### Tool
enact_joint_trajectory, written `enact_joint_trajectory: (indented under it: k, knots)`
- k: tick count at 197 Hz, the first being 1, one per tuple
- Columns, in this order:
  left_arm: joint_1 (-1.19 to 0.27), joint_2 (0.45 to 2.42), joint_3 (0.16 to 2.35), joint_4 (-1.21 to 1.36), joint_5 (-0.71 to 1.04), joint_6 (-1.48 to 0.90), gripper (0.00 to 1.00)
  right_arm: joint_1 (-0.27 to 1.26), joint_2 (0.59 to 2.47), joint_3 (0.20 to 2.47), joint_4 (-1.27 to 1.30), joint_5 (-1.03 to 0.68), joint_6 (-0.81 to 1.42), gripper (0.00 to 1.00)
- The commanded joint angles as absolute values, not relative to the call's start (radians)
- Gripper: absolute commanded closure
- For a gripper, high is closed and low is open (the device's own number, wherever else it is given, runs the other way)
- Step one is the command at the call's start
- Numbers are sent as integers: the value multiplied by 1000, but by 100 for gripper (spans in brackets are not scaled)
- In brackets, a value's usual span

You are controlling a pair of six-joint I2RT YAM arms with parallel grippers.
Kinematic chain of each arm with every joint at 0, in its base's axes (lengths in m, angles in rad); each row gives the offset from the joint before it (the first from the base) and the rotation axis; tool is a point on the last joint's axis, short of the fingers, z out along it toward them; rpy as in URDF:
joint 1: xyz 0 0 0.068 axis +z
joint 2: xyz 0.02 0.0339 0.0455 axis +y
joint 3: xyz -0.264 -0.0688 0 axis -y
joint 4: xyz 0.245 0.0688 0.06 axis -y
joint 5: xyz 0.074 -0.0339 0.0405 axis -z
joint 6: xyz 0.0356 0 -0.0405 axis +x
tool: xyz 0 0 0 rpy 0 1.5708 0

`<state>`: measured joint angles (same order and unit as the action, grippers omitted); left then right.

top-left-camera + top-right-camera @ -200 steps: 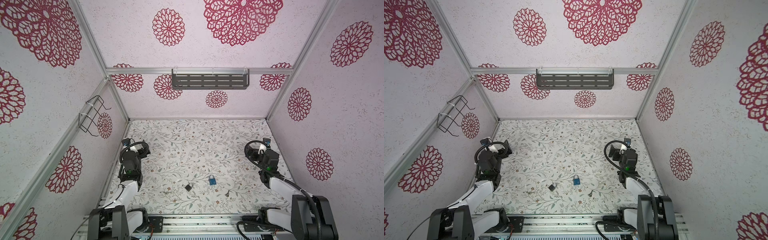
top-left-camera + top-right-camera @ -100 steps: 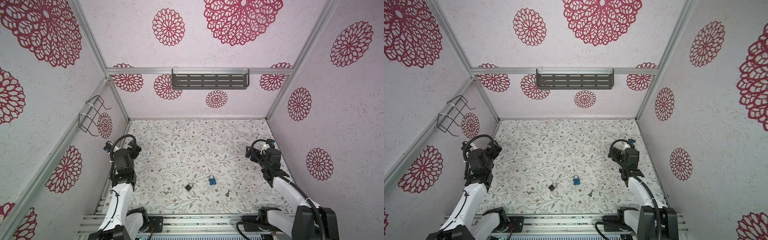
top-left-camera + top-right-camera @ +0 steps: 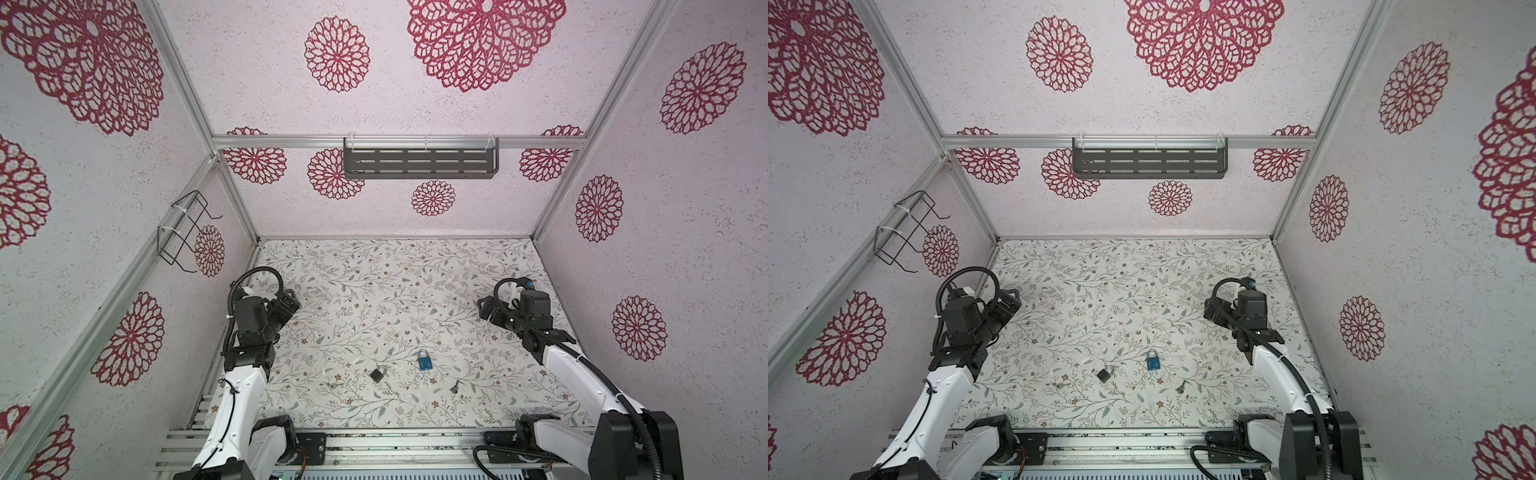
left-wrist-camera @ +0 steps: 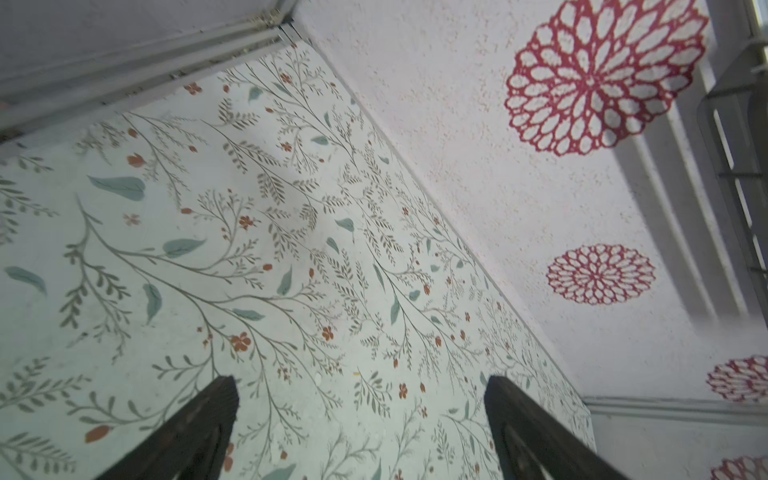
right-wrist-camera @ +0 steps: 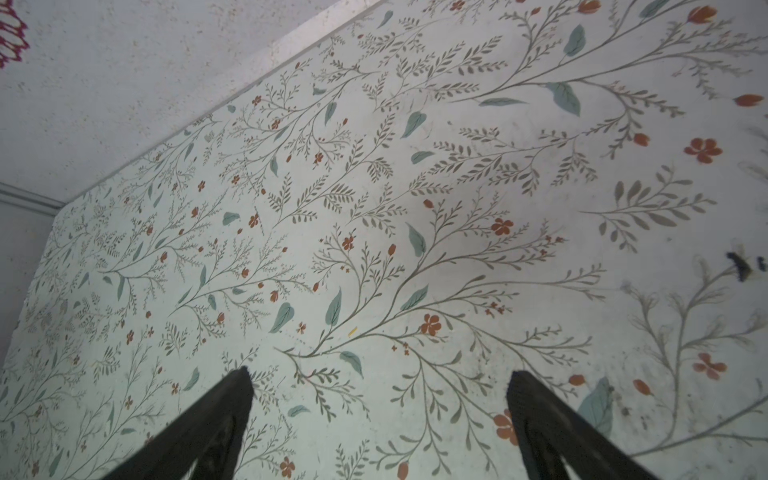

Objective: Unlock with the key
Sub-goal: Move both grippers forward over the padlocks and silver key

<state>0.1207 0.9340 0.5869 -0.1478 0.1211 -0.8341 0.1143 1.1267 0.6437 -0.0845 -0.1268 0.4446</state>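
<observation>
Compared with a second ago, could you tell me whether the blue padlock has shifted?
No. The blue padlock sits where it was, just right of the dark padlock, near the front edge of the table.

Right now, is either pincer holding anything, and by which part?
Nothing is held. The left pincer and right pincer are both open and empty; the blue padlock, the dark padlock and a key lie untouched on the table.

We can read no text, label, brand or number anywhere, since the face of the blue padlock [image 3: 424, 364] and that of the dark padlock [image 3: 377, 374] just left of it are too small to make out.
</observation>
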Motion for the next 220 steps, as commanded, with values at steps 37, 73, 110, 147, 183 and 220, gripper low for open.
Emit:
enact_joint_trajectory:
  k: [37,73,110,147,183,220]
  knots:
    - [-150,912,655,-296,145,-870,3,306,1135,727,-362,-48,447,1]
    - [-314,900,647,-281,115,-939,2,404,1115,736,-463,-32,486,2]
    - [-476,914,655,-281,46,-999,3,512,1097,731,-534,-19,538,6]
    - [-613,940,654,-265,-39,-1067,3,623,1091,719,-595,8,591,10]
    - [-728,988,652,-203,-92,-1119,3,713,1092,700,-647,55,636,15]
    - [-800,1051,664,-173,-109,-1150,2,777,1080,662,-657,65,684,22]
